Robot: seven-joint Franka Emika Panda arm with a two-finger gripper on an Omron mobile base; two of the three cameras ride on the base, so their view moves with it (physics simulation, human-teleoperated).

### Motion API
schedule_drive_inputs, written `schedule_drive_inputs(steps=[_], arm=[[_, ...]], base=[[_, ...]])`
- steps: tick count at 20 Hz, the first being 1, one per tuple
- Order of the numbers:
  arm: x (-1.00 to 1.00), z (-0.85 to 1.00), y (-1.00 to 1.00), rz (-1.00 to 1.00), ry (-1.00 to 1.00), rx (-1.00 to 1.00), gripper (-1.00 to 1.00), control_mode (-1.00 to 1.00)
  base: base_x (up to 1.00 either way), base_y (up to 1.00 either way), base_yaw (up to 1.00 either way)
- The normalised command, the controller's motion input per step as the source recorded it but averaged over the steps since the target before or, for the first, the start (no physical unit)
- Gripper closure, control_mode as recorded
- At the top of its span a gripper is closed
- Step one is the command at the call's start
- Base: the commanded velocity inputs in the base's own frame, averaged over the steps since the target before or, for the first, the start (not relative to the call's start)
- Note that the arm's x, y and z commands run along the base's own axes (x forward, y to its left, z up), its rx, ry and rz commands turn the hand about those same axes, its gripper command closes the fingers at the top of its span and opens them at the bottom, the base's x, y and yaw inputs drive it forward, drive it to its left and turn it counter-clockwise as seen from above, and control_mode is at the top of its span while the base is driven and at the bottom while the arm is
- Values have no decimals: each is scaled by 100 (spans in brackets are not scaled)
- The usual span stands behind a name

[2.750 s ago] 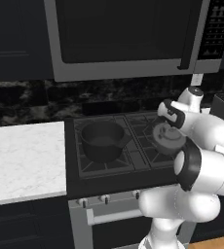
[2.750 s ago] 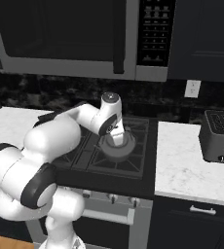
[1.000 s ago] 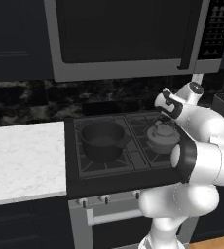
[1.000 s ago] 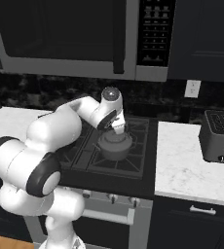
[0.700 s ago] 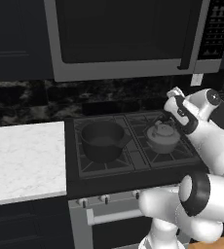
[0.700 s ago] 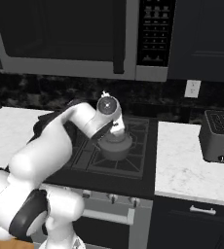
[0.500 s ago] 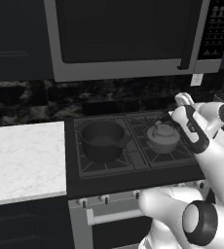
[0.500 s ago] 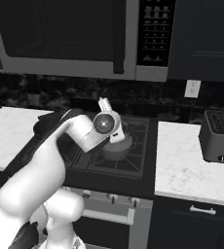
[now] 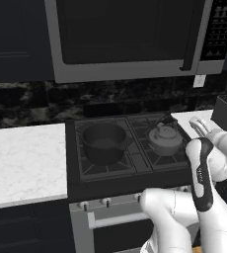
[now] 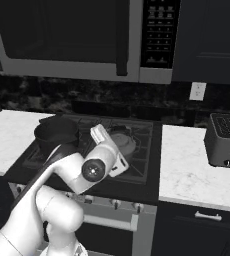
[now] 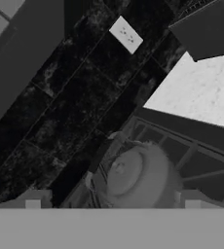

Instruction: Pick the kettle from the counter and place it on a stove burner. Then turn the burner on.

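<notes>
- Stainless and black, the big over-range microwave point(image 9: 125, 37) fills twelve o'clock of both base views, with its dark glass door and a control panel on its right side.
- White marble-look countertop with faint grey veining point(image 9: 24, 160) lies at nine o'clock of the left base view; another stretch point(image 10: 192, 170) sits at three o'clock of the right base view.
- Black gas cooktop point(image 9: 130, 170) spans the centre, between the two counter stretches.
- White robot arm with dark joints point(image 9: 204, 173) rises at four to five o'clock of the left base view, in front of the range and clear of the cooktop.
- Boxy dark grey toaster point(image 10: 226, 140) stands on the right counter stretch, at three o'clock of the right base view.
- Dark grey round saucepan point(image 9: 104, 142) rests on the left grate, near the kettle but apart from it.
- Black cast-iron crossed grate of the right stove burner point(image 9: 137, 126) carries the kettle.
- Small squat grey metal kettle with a domed, knobbed lid point(image 9: 163, 139) sits upright on that burner; in the hand view it point(image 11: 138, 177) lies at six o'clock, untouched.
- Two-finger gripper point(image 10: 107, 145) hangs above the cooktop with its fingers spread wide apart, holding nothing.
- White wall outlet plate point(image 10: 197, 91) is on the dark backsplash, at two o'clock of the right base view.
</notes>
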Motion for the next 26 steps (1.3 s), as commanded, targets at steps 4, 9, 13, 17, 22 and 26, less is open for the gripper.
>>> schedule_drive_inputs(steps=[4,9,13,17,22,26], arm=[[-100,-45,-31,0,35,-28,-100,-100],[-100,-72,-67,2,47,-32,-100,-100],[-87,-100,-62,4,45,-36,-100,-100],[-65,-100,-32,9,6,-31,-100,-100],[-38,-72,-20,38,-47,-23,-100,-100],[-12,-51,5,48,-40,-25,-100,-100]], base=[[0,0,0],[0,0,0],[0,0,0],[0,0,0],[0,0,0],[0,0,0]])
